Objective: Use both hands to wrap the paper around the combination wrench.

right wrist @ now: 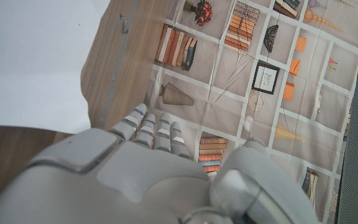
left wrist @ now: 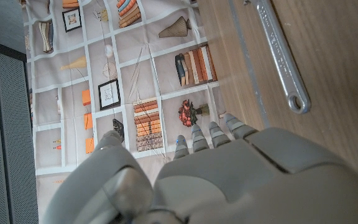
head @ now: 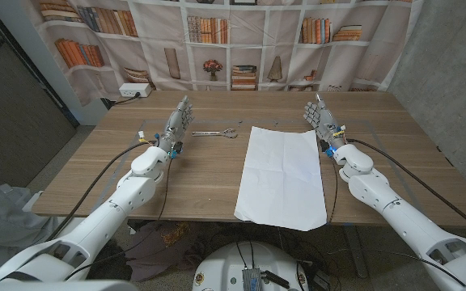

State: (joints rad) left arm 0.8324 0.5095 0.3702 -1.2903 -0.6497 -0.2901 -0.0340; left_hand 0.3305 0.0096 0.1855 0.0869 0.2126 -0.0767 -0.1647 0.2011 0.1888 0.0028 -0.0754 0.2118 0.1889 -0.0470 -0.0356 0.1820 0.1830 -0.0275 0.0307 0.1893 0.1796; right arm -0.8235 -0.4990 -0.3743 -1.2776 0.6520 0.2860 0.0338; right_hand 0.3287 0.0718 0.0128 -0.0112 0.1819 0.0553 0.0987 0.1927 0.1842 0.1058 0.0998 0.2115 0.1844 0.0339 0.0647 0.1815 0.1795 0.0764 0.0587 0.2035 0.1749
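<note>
The slim silver steel combination wrench (head: 213,132) lies flat on the wooden table (head: 201,174), toward the far edge, between my left hand (head: 176,124) and the large white rectangular sheet of paper (head: 282,174); wrench and paper are apart, not touching. I judge the wrench rigid, fairly heavy for its size and smooth, so it may slide when pushed. I would pinch it at mid-shank. The paper I judge light, limp and easily creased; I would lift it by a corner or a long edge, one hand per side.

The left hand stands near the wrench, fingers extended and close together, holding nothing. The right hand (head: 322,120) stands just beside the paper's far right corner, likewise extended and empty.

In the left wrist view the wrench (left wrist: 283,57) is cut off at the frame edge; its open-jaw end is hidden. The paper's near edge reaches the table's front edge, and I cannot tell whether it overhangs.
</note>
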